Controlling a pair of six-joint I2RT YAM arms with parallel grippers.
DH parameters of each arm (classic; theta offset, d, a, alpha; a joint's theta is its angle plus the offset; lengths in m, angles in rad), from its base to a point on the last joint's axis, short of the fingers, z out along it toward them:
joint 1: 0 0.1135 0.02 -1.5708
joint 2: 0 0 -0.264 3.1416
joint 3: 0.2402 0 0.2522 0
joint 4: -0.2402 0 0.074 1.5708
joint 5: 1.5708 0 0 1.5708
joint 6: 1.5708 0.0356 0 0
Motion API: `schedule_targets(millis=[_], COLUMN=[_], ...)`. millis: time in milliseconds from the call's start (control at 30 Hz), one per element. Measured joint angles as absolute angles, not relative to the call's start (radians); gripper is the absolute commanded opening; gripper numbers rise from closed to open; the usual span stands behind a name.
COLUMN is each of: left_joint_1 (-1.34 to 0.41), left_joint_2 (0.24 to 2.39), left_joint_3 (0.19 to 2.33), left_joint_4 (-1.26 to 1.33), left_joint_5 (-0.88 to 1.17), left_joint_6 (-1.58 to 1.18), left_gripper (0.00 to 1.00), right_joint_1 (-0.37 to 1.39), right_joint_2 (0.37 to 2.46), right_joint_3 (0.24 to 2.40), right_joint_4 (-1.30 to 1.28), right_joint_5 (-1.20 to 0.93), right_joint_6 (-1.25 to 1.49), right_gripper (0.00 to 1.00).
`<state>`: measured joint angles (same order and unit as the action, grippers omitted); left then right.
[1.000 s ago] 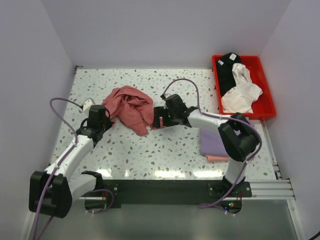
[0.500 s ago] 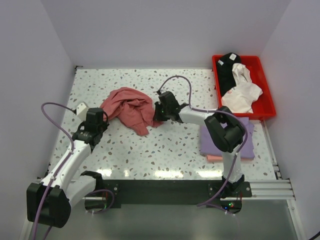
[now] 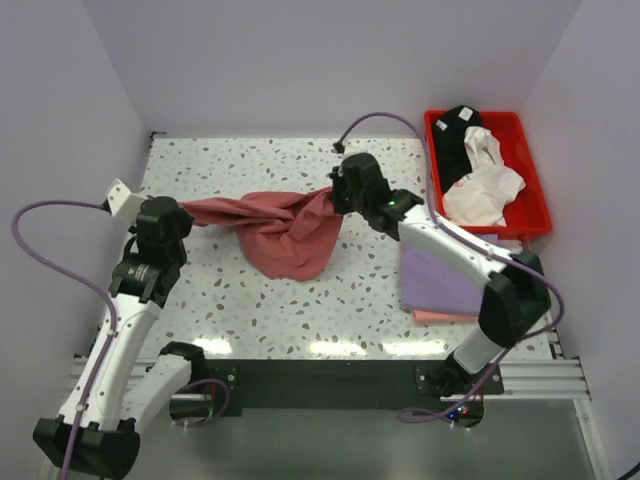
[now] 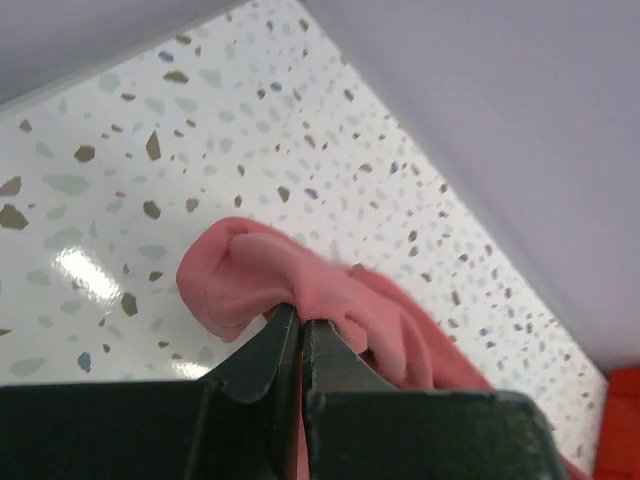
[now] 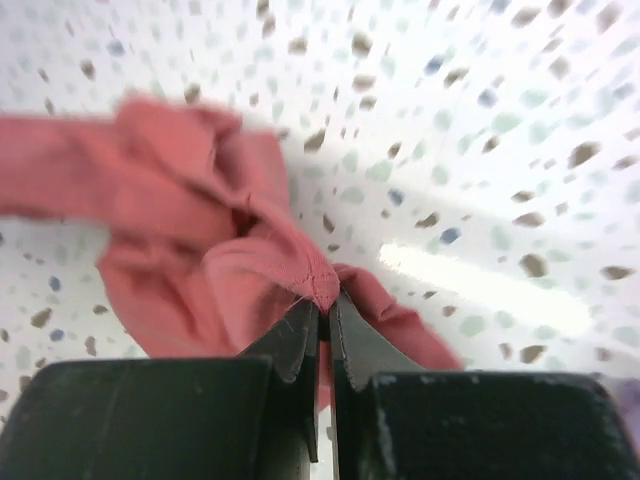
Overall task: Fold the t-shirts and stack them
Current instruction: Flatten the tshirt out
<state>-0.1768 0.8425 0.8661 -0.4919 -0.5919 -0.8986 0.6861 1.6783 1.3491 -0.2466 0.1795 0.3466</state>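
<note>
Filling red tray (image 3: 513, 128): black t-shirt (image 3: 455, 142), white t-shirt (image 3: 486, 186).

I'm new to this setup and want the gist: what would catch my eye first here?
The red shirt stretched mid-table between the arms, left fingers and right fingers each shut on a bunched edge. Then the tray at far right, holding a black shirt and white shirt, and the folded lavender shirt beside the right arm.

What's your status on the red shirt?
Left gripper, right gripper: both shut on dusty red cloth t-shirt. Shirt twisted, stretched between them. Folded lavender shirt apart.
</note>
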Motion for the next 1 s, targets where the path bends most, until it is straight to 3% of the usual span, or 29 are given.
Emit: schedule_targets(millis=[367, 767, 1000], left_joint_1=[-0.177, -0.177, -0.177], left_joint_2=[0.628, 0.492, 0.532], left_joint_3=[1.183, 1.437, 1.497], left_joint_4=[-0.509, -0.545, -0.572], left_joint_5=[-0.623, -0.67, -0.744], left_joint_6=[-0.867, -0.798, -0.76], left_gripper=[0.0, 0.0, 0.0], right_joint_1=[0.686, 0.686, 0.686], right_joint_2=[1.155, 0.889, 0.865], right_joint_3=[1.465, 1.643, 1.668], right_joint_4=[-0.382, -0.527, -0.568], right_joint_5=[0.377, 0.429, 0.464], right_joint_6=[0.176, 0.094, 0.084], right_gripper=[0.0, 0.0, 0.0])
